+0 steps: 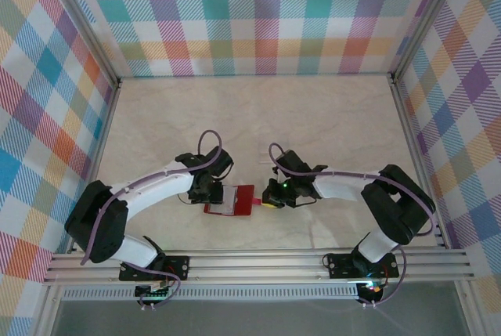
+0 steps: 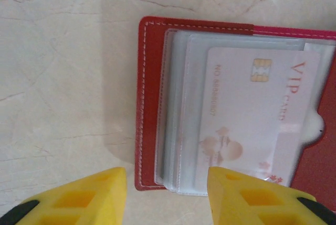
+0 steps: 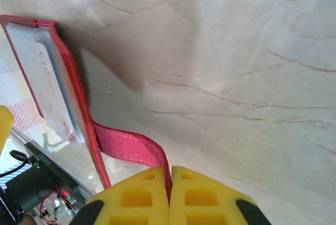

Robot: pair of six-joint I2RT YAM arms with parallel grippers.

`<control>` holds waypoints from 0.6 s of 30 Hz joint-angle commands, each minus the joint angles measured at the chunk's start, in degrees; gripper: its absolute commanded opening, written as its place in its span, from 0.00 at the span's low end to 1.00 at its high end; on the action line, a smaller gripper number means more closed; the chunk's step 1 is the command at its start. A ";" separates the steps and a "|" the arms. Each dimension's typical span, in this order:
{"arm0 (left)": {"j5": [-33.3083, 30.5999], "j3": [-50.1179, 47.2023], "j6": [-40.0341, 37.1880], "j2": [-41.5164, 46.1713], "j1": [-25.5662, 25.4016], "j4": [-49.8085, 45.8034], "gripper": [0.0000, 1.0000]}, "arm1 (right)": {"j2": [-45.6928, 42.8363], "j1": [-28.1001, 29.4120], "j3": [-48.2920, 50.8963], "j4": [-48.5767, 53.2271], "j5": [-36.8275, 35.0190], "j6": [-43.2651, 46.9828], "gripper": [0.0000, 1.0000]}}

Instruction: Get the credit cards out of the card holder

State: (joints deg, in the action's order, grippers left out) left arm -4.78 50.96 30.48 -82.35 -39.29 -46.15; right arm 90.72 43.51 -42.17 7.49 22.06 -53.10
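Note:
The red card holder (image 1: 239,200) lies open on the table between my two grippers. In the left wrist view its red cover (image 2: 149,104) holds clear pockets, and a pale pinkish credit card (image 2: 257,109) with a gold chip sits in the front pocket. My left gripper (image 2: 167,196) is open, its yellow fingers (image 2: 79,201) straddling the pockets' near edge, the right finger over the card's corner. My right gripper (image 3: 170,185) is shut on the holder's red snap tab (image 3: 128,148), pinching it at the fingertips. The holder's edge (image 3: 71,86) stands to the left of it.
The table (image 1: 313,117) is pale marble-patterned. Plaid walls (image 1: 266,15) close in the back and both sides. An aluminium rail (image 1: 258,261) carrying both arm bases runs along the near edge. Both arms reach inward toward the middle.

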 commanded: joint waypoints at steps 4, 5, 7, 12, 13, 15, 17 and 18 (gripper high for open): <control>2.41 -1.41 -1.47 3.26 2.08 1.40 0.45 | -1.32 0.79 -3.91 5.59 -0.44 2.58 0.07; 2.64 -1.55 -1.47 3.42 2.34 1.69 0.45 | -1.56 0.87 -4.46 6.07 -0.38 2.86 0.06; 3.48 -1.99 -1.43 3.99 2.93 2.53 0.45 | -2.17 1.12 -5.89 6.95 -0.27 3.49 0.07; 5.52 -3.49 -1.21 5.12 5.11 4.89 0.45 | -2.53 2.20 -10.27 8.65 0.91 4.92 0.06; 5.97 -3.89 -1.16 5.59 5.69 5.29 0.45 | -2.31 2.74 -11.25 8.78 1.22 5.14 0.07; 6.86 -4.81 -1.12 6.65 6.88 6.14 0.46 | -1.41 3.53 -12.91 8.95 1.90 5.50 0.06; 7.80 -5.71 -1.12 7.80 8.17 6.90 0.46 | -0.28 4.46 -14.50 9.15 2.36 5.73 0.07; 8.35 -6.12 -0.99 8.44 8.90 7.03 0.46 | 0.21 4.92 -15.30 9.06 2.52 5.81 0.06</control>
State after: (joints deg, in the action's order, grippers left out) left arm 1.19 46.02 29.93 -76.20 -32.14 -40.29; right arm 89.58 47.27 -55.18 14.94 22.90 -48.84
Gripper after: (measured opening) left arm 0.459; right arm 0.066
